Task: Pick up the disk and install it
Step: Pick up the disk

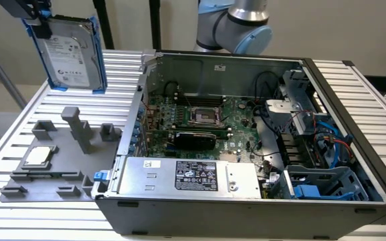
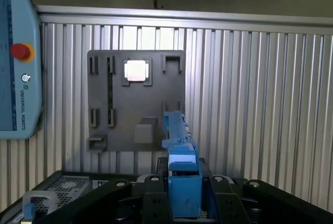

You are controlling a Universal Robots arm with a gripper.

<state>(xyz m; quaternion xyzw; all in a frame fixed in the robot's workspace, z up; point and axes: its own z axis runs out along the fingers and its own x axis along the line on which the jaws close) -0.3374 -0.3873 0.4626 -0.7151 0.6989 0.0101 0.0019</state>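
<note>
Hanging upright between the jaws, the disk [image 1: 72, 52], above the tray [image 1: 72, 163]

The disk [image 1: 72, 50] is silver-grey with a white label, framed in bright blue. The tabletop [image 1: 374, 95] shows ribbed silver stripes. A grey fixture plate [image 1: 59, 171] carries a silver chip [image 1: 38, 155]. Inside the dark grey case [image 1: 247, 218], the motherboard [image 1: 210, 118] is green and the grey power supply [image 1: 146, 178] bears a black label.

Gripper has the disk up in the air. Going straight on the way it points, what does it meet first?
Probably the grey fixture plate, near its edge by the slatted table; the disk in the gripper would touch first. Depth is unclear.
</note>
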